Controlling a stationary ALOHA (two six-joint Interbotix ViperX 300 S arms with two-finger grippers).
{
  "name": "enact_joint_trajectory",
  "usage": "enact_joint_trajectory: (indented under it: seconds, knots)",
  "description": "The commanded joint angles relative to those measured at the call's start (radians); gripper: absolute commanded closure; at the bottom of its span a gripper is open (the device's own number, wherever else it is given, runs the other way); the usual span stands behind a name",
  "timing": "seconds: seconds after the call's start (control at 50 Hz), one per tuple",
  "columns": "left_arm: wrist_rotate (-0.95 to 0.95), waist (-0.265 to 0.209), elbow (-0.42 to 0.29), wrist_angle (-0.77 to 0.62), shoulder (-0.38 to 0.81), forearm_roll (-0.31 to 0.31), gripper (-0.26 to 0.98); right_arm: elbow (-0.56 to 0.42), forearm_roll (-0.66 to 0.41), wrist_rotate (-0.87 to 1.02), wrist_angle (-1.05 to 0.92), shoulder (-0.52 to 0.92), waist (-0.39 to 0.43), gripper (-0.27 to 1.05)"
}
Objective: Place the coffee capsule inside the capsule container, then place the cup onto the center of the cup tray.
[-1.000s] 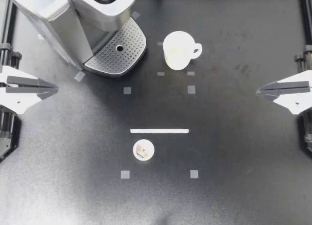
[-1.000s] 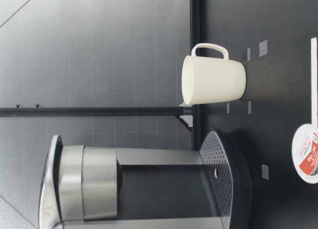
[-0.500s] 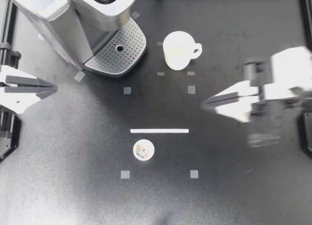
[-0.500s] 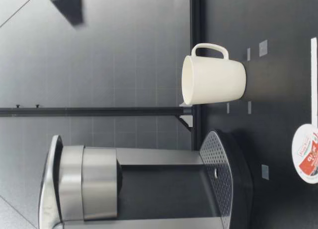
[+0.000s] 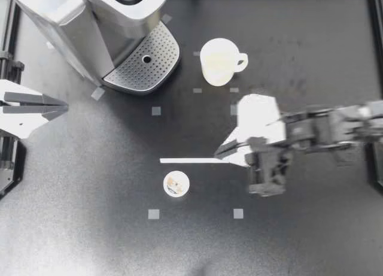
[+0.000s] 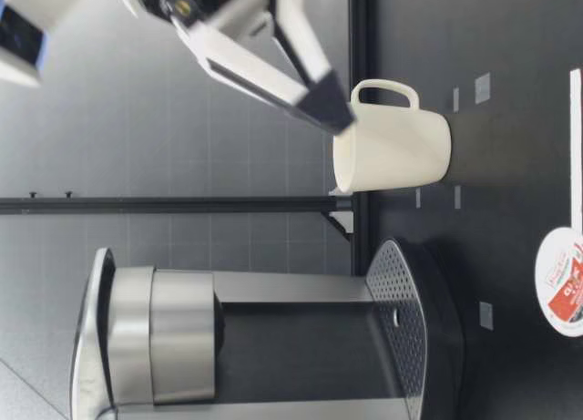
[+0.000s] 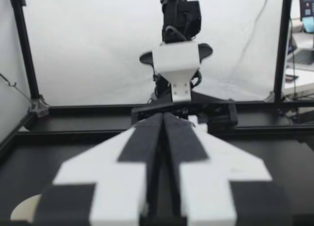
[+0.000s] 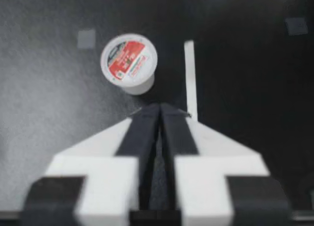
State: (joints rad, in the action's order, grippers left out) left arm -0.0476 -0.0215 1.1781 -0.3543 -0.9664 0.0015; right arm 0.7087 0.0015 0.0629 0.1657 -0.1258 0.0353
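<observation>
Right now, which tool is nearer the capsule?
Right. My right tool hangs close by the capsule; my left tool sits much farther off on the capsule's other side.

**Robot test bench, not a kitchen**

A robotics lab — the black table is fenced by a black metal frame with a white backdrop behind. Small tape squares mark its surface. An arm bearing the right gripper reaches over it near a coffee machine.

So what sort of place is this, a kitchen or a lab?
Most likely a robotics lab bench, not a kitchen: a left gripper and right gripper at a black table marked with tape squares, with coffee machine, cup and capsule as props.
</observation>
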Motion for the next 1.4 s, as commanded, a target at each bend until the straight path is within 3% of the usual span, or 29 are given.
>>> enact_joint_trajectory:
  seconds: [0.0, 0.2, 0.34, 1.38]
  knots:
    - [-0.005, -0.002, -0.009, -0.009, 0.006, 0.0, 0.61, -0.057, 0.0, 0.0, 0.046, 0.025, 0.008, 0.42]
    - [-0.008, -0.002, -0.005, -0.009, 0.005, 0.002, 0.61, -0.114, -0.002, -0.005, 0.118, 0.106, 0.018, 0.03]
    - [-0.008, -0.002, 0.003, -0.009, 0.005, 0.0, 0.61, -0.129, 0.0, -0.002, 0.132, 0.146, 0.028, -0.12]
    - [-0.015, -0.002, -0.009, -0.009, -0.006, 0.002, 0.61, -0.278, -0.025, -0.009, 0.104, 0.365, 0.061, -0.13]
